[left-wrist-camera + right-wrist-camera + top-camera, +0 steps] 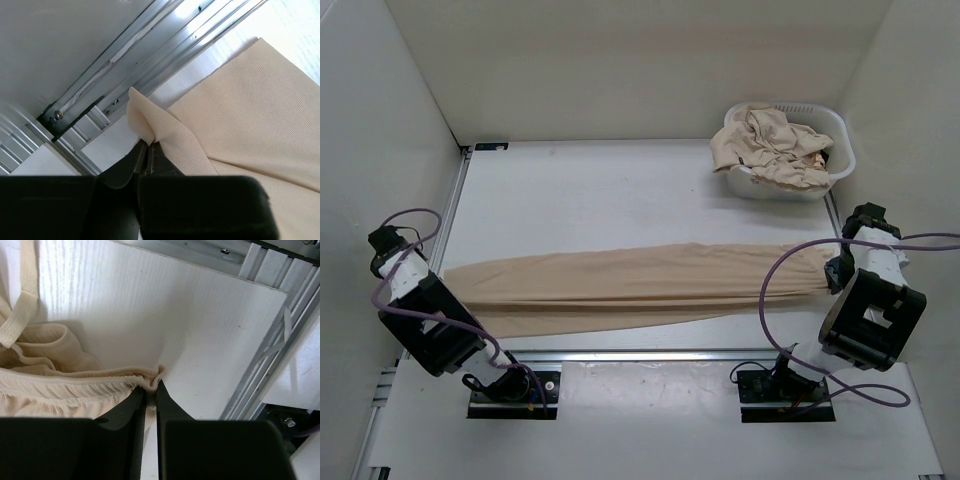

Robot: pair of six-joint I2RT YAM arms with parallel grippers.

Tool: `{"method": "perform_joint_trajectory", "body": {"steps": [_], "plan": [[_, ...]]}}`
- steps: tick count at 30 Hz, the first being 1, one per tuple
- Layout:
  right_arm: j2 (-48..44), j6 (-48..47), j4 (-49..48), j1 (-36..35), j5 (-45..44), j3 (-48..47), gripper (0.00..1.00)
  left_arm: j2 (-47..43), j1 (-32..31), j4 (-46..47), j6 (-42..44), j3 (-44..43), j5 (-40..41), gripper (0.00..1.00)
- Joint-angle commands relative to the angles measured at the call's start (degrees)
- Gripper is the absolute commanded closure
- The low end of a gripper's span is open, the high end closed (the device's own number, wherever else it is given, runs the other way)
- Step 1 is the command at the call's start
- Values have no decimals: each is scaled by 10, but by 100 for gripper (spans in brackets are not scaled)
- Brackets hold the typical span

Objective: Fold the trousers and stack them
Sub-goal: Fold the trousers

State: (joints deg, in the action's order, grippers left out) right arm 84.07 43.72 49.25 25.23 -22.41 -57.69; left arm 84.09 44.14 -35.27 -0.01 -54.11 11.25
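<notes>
Plain beige trousers (640, 285), white basket (835, 135), white table (600, 200).

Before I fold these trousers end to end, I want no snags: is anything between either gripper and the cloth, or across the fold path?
Nothing visible. The left gripper and right gripper pinch the trousers at opposite ends; the laundry basket sits apart, far right.

Bright, even overhead light; soft shadows edge the trousers (640, 285). Glare whitens the worktop (295, 25) in the left wrist view; the near fingers (125, 169) look dark and soft.
</notes>
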Motion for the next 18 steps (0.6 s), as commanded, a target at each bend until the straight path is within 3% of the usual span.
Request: {"method": "perform_joint_trajectory", "body": {"steps": [1, 11, 18], "plan": [[-13, -16, 14, 6, -35, -19, 100, -32, 9, -15, 0, 2, 11, 86], [-13, -39, 19, 46, -30, -23, 100, -54, 36, -74, 0, -6, 5, 86], [9, -57, -14, 57, -30, 30, 100, -60, 53, -82, 0, 105, 21, 86]]}}
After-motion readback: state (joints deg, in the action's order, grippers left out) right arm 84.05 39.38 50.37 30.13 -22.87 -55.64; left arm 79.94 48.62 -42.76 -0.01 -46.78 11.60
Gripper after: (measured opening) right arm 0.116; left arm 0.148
